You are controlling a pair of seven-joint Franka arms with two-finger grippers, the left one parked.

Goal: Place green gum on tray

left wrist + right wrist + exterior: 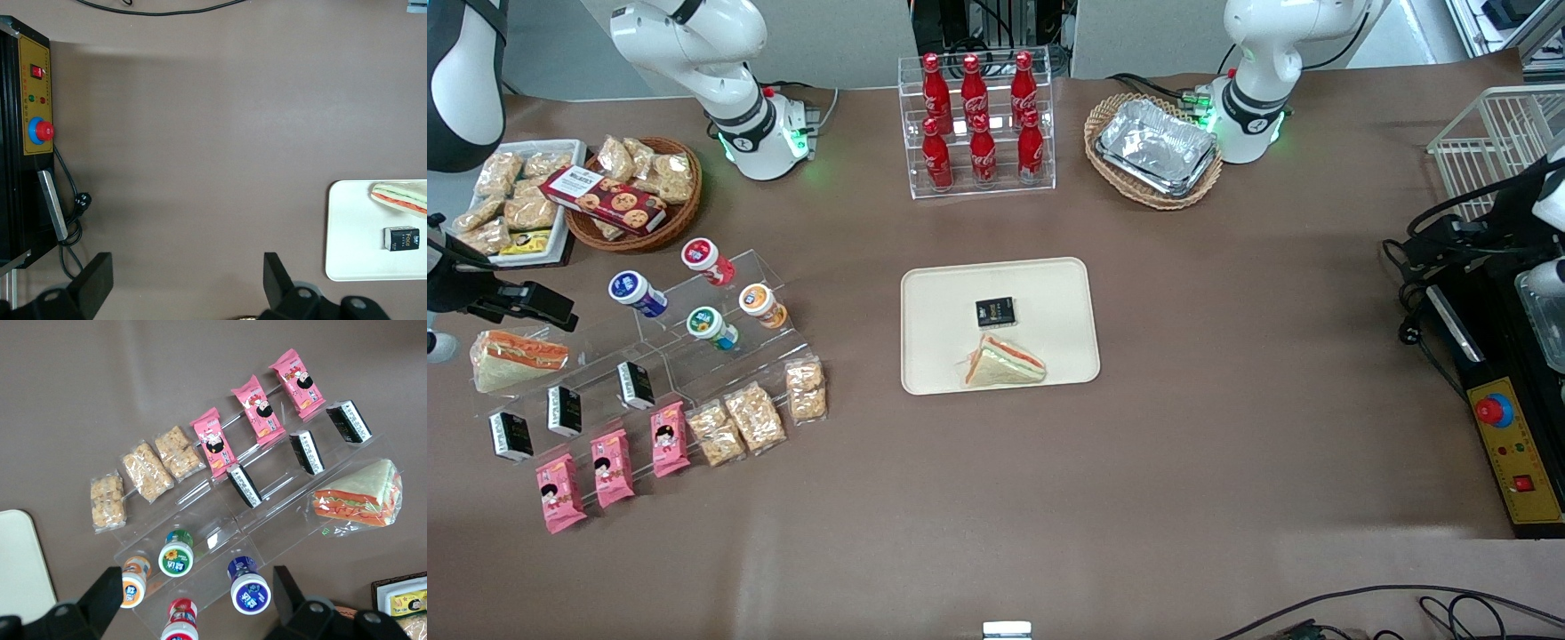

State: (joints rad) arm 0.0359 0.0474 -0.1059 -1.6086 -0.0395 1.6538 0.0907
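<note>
1. End effector hangs high over the snack display at the working arm's end of the surface; in the front view it shows as a dark clamp just above the wrapped sandwich.
2. Fingers spread wide, nothing between them. Open and empty.
3. Green gum sits on the clear acrylic stand, lid facing up toward the wrist camera, body leaning back along the step. In the front view it is the canister nearest the camera among the four.
4. Key relation: the gum lies below the end effector and roughly between the two fingers' line, slightly toward one finger rather than centred. Descent with a small sideways shift looks like the call.
5. Long axis of the gum is tilted, lid end highest; the grasp likely closes across the lid or upper body.
6. Crowding: orange gum just beside it, red gum and blue gum near. Risk of one finger clipping the orange one.
7. Tray sits mid-surface, well apart from the stand toward the parked arm's end; it holds a sandwich half and a black box, with bare tray around them.
8. Task stage, as I judge it: approach, grasp not yet made.
</note>
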